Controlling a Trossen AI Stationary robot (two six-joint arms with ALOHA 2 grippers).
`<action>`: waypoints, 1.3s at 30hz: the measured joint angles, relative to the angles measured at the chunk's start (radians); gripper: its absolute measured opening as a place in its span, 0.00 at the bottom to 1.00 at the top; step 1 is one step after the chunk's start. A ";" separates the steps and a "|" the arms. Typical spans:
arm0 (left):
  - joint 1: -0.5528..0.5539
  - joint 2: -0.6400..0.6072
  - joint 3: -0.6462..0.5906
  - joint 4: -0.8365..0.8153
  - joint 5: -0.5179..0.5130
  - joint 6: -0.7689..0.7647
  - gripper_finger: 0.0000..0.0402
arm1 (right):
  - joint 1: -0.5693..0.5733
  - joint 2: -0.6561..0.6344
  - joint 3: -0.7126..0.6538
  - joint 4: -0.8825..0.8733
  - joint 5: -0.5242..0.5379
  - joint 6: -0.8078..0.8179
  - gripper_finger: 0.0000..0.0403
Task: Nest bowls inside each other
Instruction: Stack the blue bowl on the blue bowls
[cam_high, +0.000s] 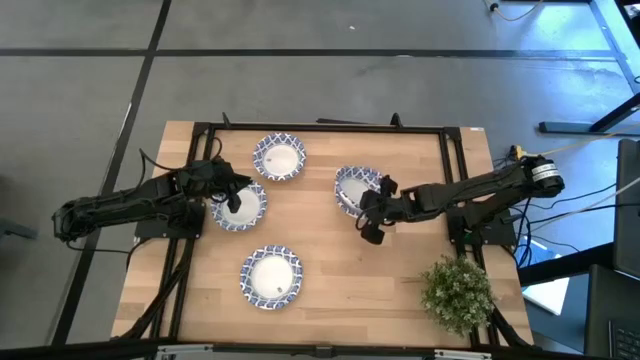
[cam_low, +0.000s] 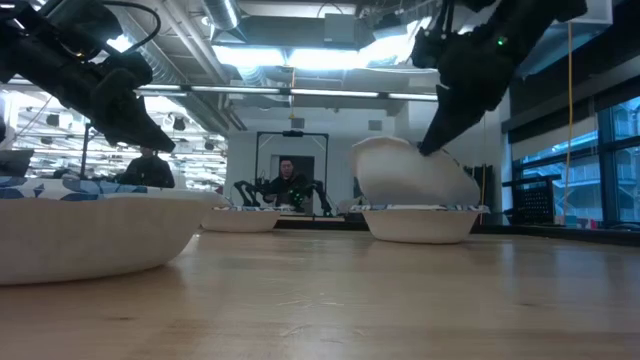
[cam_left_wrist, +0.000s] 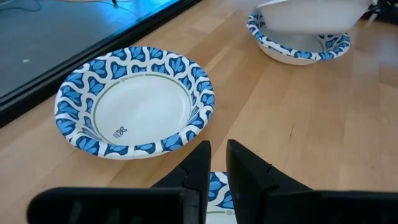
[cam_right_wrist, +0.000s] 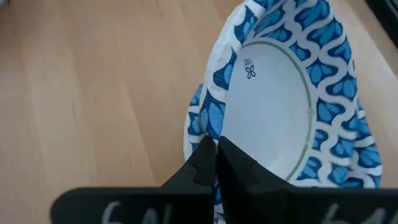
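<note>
Several white bowls with blue-patterned rims sit on the wooden table. One bowl (cam_high: 279, 157) is at the far side, one bowl (cam_high: 240, 207) at the left and one bowl (cam_high: 271, 275) near the front. At centre right, a tilted bowl (cam_low: 410, 170) leans into another bowl (cam_low: 420, 222) that stands on the table. My right gripper (cam_high: 372, 205) is shut on the tilted bowl. My left gripper (cam_high: 232, 197) hovers over the left bowl (cam_left_wrist: 216, 185), its fingers together but for a narrow slit. It does not touch that bowl. My right gripper pinches the tilted bowl's rim (cam_right_wrist: 206, 134) between its two fingers, coming from the table's right side and slanting down. The bowl stands steeply tilted, with the held edge raised. Its lower edge rests in the bowl beneath (cam_low: 420, 222).
A green potted plant (cam_high: 458, 290) stands at the table's near right corner. Dark frame rails (cam_high: 320, 127) run along the far edge and both sides. Bare wood lies between the bowls at mid-table. A person (cam_low: 288, 180) sits in the room beyond.
</note>
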 joint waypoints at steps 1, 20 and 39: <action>0.000 0.000 0.000 0.000 0.000 0.001 0.12 | -0.002 0.001 0.000 -0.011 0.000 0.002 0.01; 0.000 0.000 0.000 0.015 -0.027 0.025 0.12 | -0.032 0.005 0.089 -0.246 -0.007 0.002 0.01; 0.000 0.000 0.000 0.014 -0.027 0.026 0.12 | -0.060 0.103 0.100 -0.247 -0.042 0.025 0.05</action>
